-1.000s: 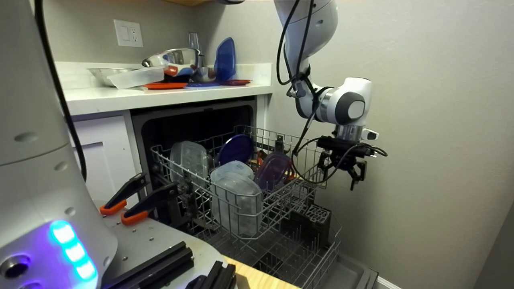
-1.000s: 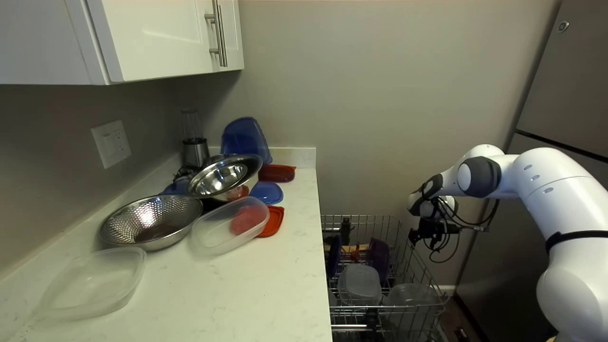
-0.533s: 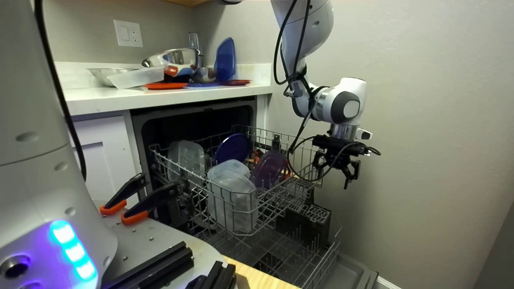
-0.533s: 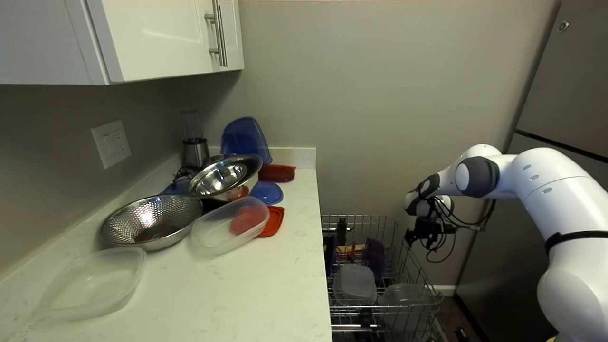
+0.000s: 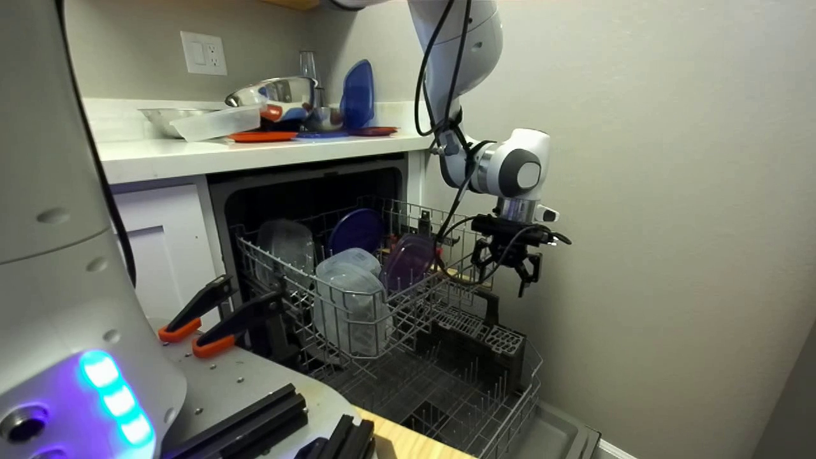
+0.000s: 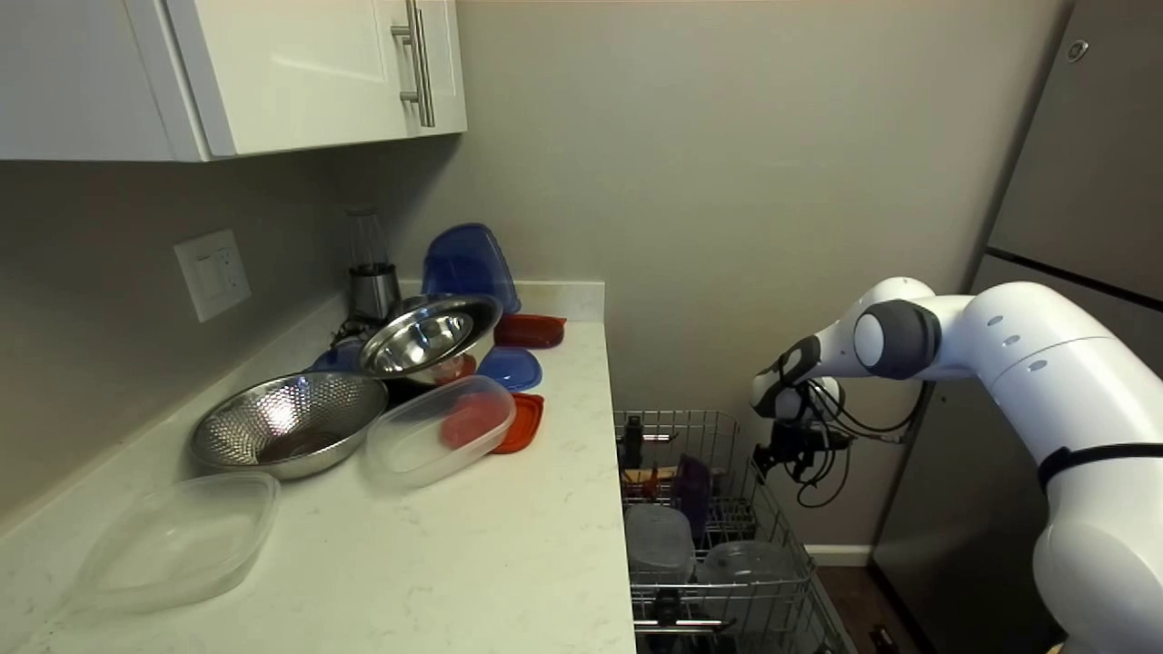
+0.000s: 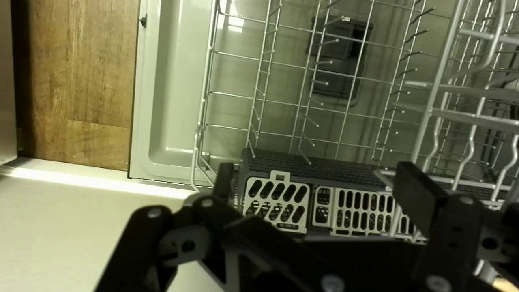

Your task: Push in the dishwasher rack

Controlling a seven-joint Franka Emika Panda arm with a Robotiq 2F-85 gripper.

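Wrist view shows the black two-finger gripper [image 7: 318,184] with its fingers [image 7: 421,194] spread apart, a dark plastic cutlery basket [image 7: 336,168] visible between them and brown wooden flooring [image 7: 93,81] to one side. In an exterior view, the loaded grey wire upper rack [image 5: 344,291] juts partway from an open grey-framed dishwasher [image 5: 218,210], the gripper just beside the rack's outer side; whether they touch cannot be told. A white marbled countertop [image 6: 436,554] bears a perforated steel colander [image 6: 273,413] and two clear plastic tubs [image 6: 182,540], a glossy white cabinet [image 6: 309,73] overhead, a tall grey refrigerator [image 6: 1081,182] beyond the rack.
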